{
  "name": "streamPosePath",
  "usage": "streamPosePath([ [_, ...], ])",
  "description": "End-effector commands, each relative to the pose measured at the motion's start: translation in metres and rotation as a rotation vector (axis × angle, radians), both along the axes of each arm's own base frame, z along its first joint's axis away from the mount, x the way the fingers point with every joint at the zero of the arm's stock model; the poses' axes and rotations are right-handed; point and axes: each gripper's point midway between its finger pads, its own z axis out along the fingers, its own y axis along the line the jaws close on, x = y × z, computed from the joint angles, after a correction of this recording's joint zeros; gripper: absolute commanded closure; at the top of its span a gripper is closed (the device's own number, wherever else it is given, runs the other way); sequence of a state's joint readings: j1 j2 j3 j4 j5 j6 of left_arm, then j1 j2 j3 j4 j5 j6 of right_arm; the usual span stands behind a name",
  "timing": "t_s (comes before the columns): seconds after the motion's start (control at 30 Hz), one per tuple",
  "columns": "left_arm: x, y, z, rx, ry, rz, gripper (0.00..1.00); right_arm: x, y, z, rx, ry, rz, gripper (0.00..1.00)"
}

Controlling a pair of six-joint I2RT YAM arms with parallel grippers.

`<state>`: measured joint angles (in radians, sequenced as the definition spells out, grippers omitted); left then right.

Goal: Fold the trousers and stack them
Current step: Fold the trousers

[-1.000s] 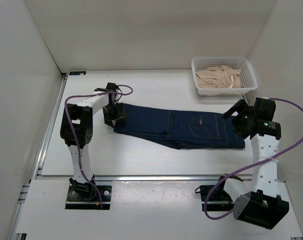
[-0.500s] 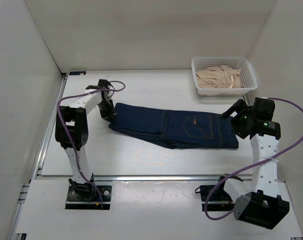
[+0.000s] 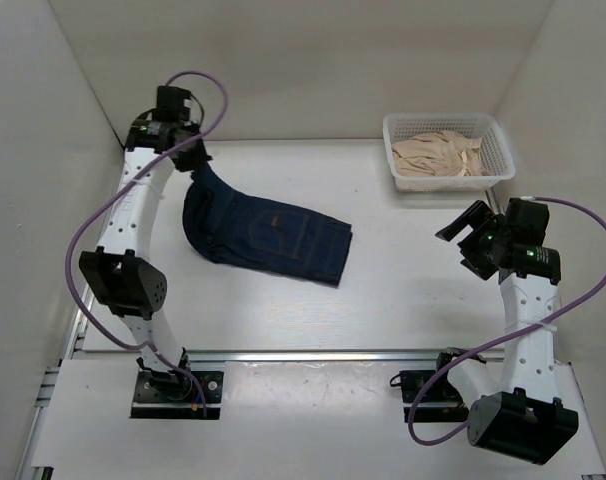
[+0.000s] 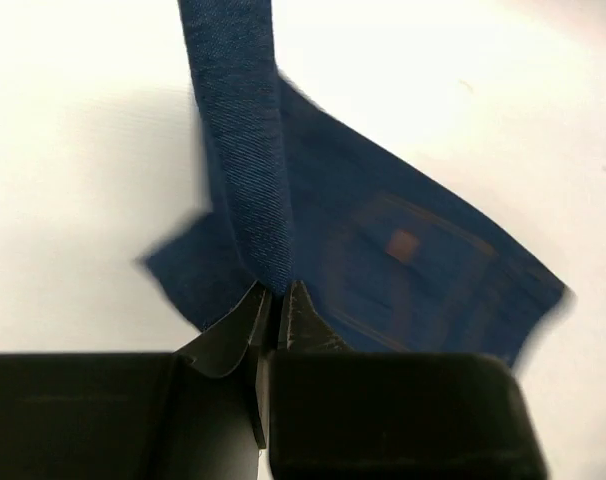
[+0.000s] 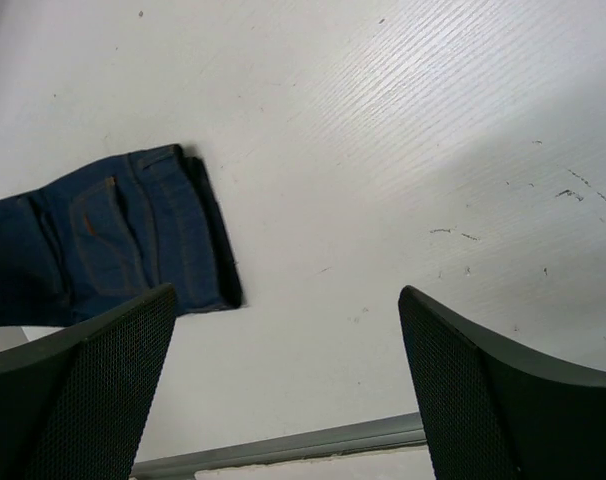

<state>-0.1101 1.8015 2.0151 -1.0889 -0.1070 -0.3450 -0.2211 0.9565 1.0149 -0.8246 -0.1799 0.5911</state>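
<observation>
my left gripper (image 4: 276, 300) was clamped on the leg end of the trousers (image 3: 273, 235), raised at the far left, i'd judge to drape it over the half lying flat on the table (image 3: 403, 290). my right gripper (image 5: 288, 340) hung open, well apart.

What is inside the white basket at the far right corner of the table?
The white basket holds crumpled beige cloth, which fills most of it. How many pieces there are cannot be told, and whatever lies under the cloth is covered.
</observation>
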Motion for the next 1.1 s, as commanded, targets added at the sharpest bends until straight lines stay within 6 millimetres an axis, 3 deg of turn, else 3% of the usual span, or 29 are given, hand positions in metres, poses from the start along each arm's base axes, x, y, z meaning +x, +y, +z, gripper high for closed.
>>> streamPosePath([
  [0.0,-0.030,-0.063,0.014,-0.028,-0.013,-0.094,0.90,-0.003,0.003,0.000,-0.009,-0.006,0.026,0.05],
  [0.23,-0.051,-0.138,0.014,-0.099,-0.036,-0.144,0.90,-0.004,0.003,-0.004,-0.012,0.011,0.033,0.05],
  [0.43,-0.066,-0.185,0.008,-0.120,-0.028,-0.220,0.90,-0.004,0.003,-0.004,-0.012,0.011,0.033,0.05],
  [0.67,-0.086,-0.244,-0.030,-0.123,0.056,-0.284,0.90,-0.004,0.003,-0.004,-0.012,0.011,0.033,0.05],
  [0.7,-0.088,-0.259,-0.040,-0.134,0.078,-0.316,0.86,-0.004,0.003,-0.004,-0.012,0.011,0.033,0.05],
  [0.73,-0.094,-0.269,-0.047,-0.138,0.104,-0.345,0.76,-0.004,0.003,-0.004,-0.012,0.011,0.033,0.05],
  [0.77,-0.113,-0.291,-0.054,-0.164,0.150,-0.429,0.60,-0.005,0.002,-0.004,-0.018,0.010,0.040,0.05],
  [0.8,-0.119,-0.305,-0.065,-0.167,0.175,-0.472,0.35,-0.006,0.003,-0.007,-0.016,0.019,0.040,0.05],
  [0.83,-0.125,-0.314,-0.065,-0.169,0.179,-0.509,0.20,-0.006,0.003,-0.007,-0.016,0.019,0.040,0.05],
  [0.87,-0.127,-0.318,-0.060,-0.169,0.167,-0.530,0.20,-0.005,0.002,-0.010,-0.015,0.021,0.040,0.05],
  [0.97,-0.119,-0.295,-0.038,-0.154,0.119,-0.487,0.23,-0.005,0.005,-0.014,-0.011,0.023,0.070,0.05],
  [1.0,-0.107,-0.272,-0.019,-0.169,0.077,-0.446,0.24,-0.004,0.009,-0.016,-0.011,0.019,0.094,0.05],
  [1.03,-0.102,-0.259,-0.011,-0.184,0.065,-0.423,0.27,-0.003,0.011,-0.021,0.002,0.029,0.103,0.05],
  [1.07,-0.087,-0.233,-0.005,-0.183,0.046,-0.370,0.29,0.001,0.020,-0.017,-0.002,-0.003,0.153,0.06],
])
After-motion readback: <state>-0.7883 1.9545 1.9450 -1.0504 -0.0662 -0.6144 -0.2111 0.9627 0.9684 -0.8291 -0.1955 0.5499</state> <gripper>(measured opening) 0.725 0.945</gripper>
